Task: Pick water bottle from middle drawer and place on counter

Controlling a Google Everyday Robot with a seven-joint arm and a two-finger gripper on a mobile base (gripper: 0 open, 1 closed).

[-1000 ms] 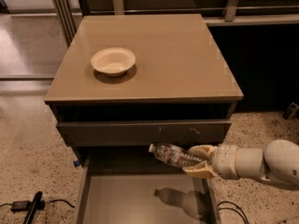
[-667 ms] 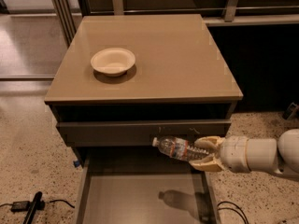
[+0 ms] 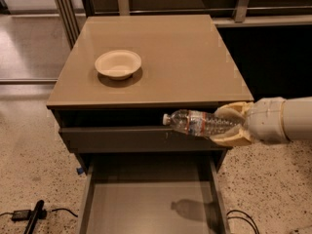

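Gripper: at right of frame, in front of the cabinet, level w/ the gap under the counter edge. Enters from the right on a white arm.
Fingers: tan, one above and one below the bottle, clamped on its base end.
Bottle: held in the air, lying approx. horizontal, cap end pointing left and slightly up. Red-and-blue label band visible near mid-body. Not touching drawer or counter. Sits in front of the closed upper drawer front, above the open drawer.
Drawer: pulled out toward the camera, floor bare. Bottle shadow falls on the floor at right.
Upper drawer front: closed, flat panel, directly under the counter overhang.
Counter: glossy tan top. The bottle hangs just below and in front of its front edge, near the right corner.
Bowl: pale, upright, on the counter, left of centre, well apart from bottle and gripper.
Ground: speckled. Black cable lies at lower left beside the cabinet. More cable at lower right.
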